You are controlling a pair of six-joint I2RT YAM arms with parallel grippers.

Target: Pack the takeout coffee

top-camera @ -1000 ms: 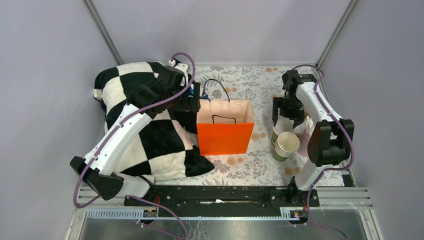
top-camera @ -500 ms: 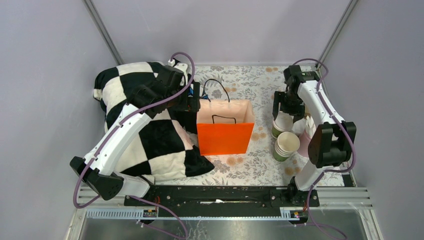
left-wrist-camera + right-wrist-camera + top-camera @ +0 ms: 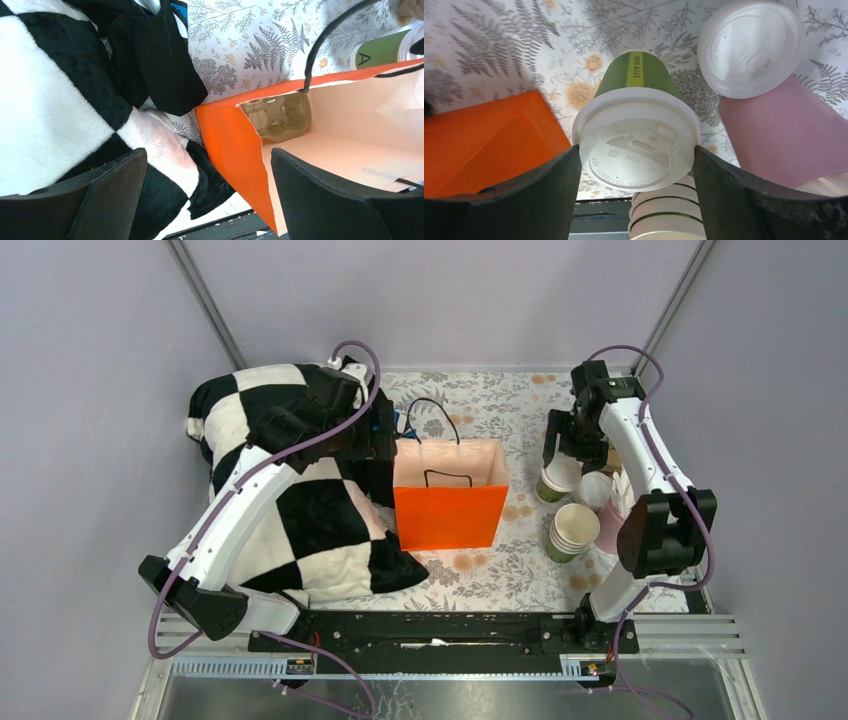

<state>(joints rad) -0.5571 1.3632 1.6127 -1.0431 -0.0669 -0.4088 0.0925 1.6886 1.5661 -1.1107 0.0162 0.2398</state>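
The takeout coffee [image 3: 556, 480], a green paper cup [image 3: 636, 75] with a white lid, sits between the fingers of my right gripper [image 3: 563, 462]. Both fingers press the lid's rim in the right wrist view, so the right gripper [image 3: 638, 150] is shut on it. The cup hangs right of the orange paper bag [image 3: 450, 515], behind the stack of cups. My left gripper [image 3: 385, 445] is open at the bag's left side. In the left wrist view the left gripper [image 3: 207, 155] has the bag's orange wall [image 3: 235, 140] between its fingers without touching it. A beige pulp carrier [image 3: 277, 117] lies inside the bag.
A stack of lidless green cups [image 3: 573, 530] stands near the right arm. A loose white lid [image 3: 751, 47] and a pink cup [image 3: 784, 135] are beside it. A black-and-white checkered blanket [image 3: 290, 510] fills the left side. Grey walls close in on three sides.
My right gripper has carried the lidded cup toward the back of the table, away from the stack of cups. The left arm has barely shifted.
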